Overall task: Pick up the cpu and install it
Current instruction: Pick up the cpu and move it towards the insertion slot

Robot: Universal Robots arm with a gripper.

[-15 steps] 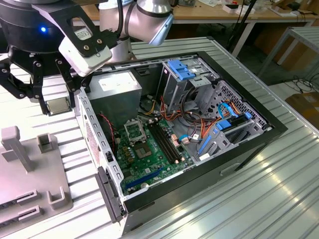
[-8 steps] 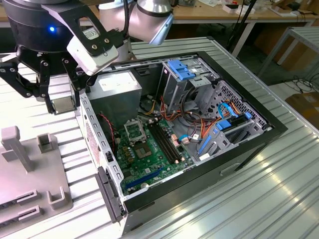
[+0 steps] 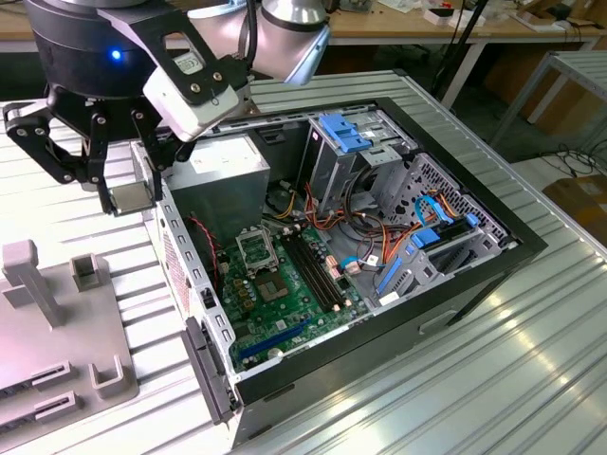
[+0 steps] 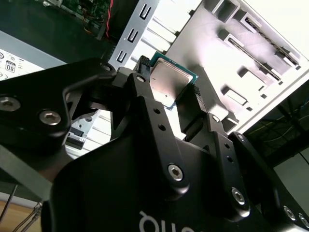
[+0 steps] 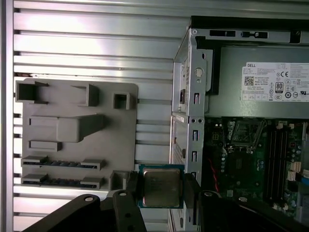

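**Chip held aloft beside the case: hazards on the way to the socket**

On the ribbed table (image 3: pixel 474 389), the open computer case (image 3: pixel 531 245) has a side wall standing between the gripper and the motherboard (image 3: pixel 285 318). A low path risks striking that wall. The grey holder plate (image 3: pixel 47 360) lies on the exterior view's left. The gripper (image 3: pixel 129 194) hangs above the table between plate and case, its fingers (image 5: pixel 189 189) pinching the cpu (image 5: pixel 161 186) by two opposite edges. So thin a hold may let the chip tilt or slip under a knock. The socket (image 3: pixel 256 248), well apart inside the case, tolerates little error. A skewed or wrongly turned chip would likely seat badly and damage the contacts.
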